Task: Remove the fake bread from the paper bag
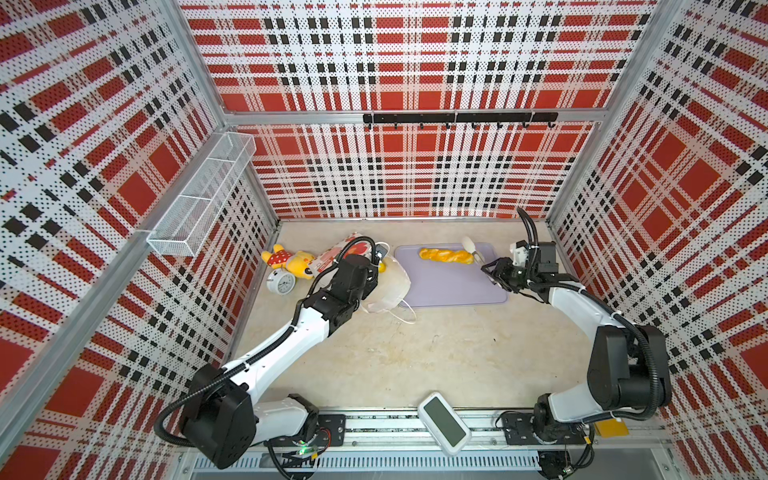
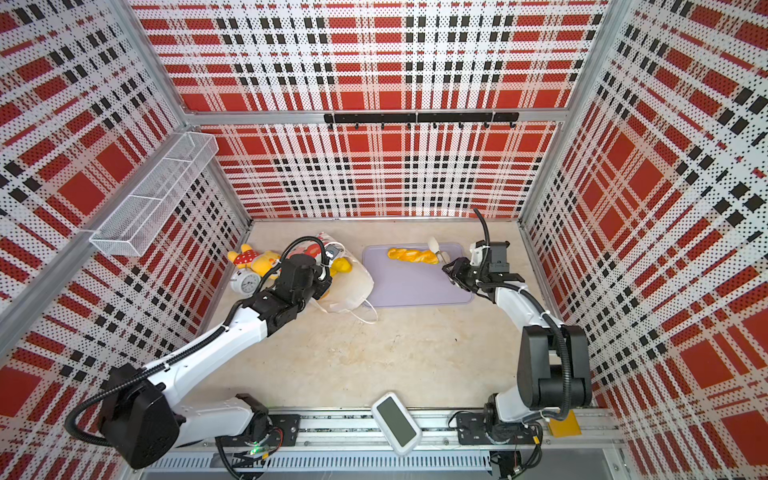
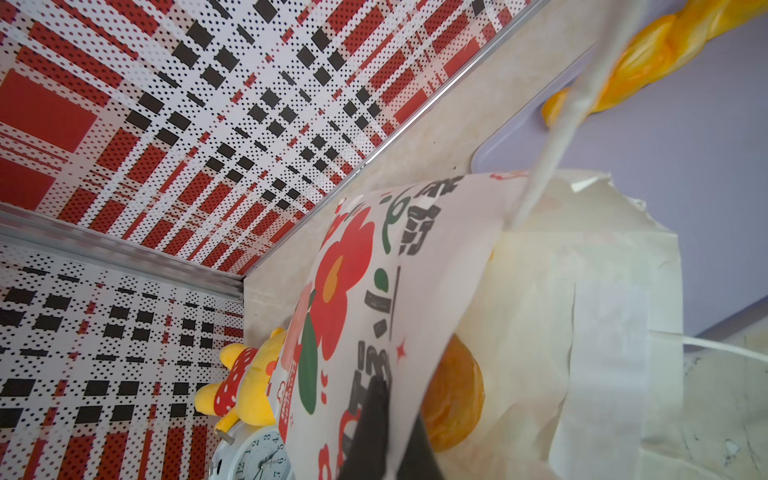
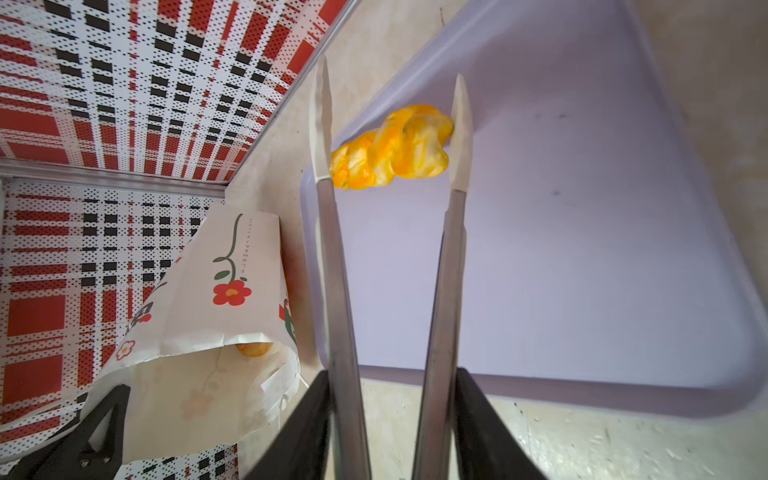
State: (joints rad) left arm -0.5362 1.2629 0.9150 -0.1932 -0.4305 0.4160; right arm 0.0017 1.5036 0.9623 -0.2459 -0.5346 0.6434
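The paper bag [image 1: 388,286] [image 2: 351,291] lies on its side with its mouth toward a lavender tray [image 1: 457,291] [image 2: 415,291]. My left gripper [image 3: 395,411] is shut on the upper edge of the bag [image 3: 374,270], lifting the mouth. A round brown bun [image 3: 457,395] [image 4: 253,348] of fake bread shows inside. A twisted yellow loaf [image 1: 445,255] [image 2: 412,255] [image 4: 395,145] lies on the tray. My right gripper [image 4: 392,374] [image 1: 492,272] holds metal tongs [image 4: 332,270]. Their white tips stand apart on either side of the loaf's end.
A yellow plush toy [image 1: 291,259] and a white alarm clock [image 1: 281,283] sit left of the bag near the wall. A white device [image 1: 444,423] lies at the front edge. A mesh basket [image 1: 199,199] hangs on the left wall, a hook rail [image 1: 457,118] on the back wall.
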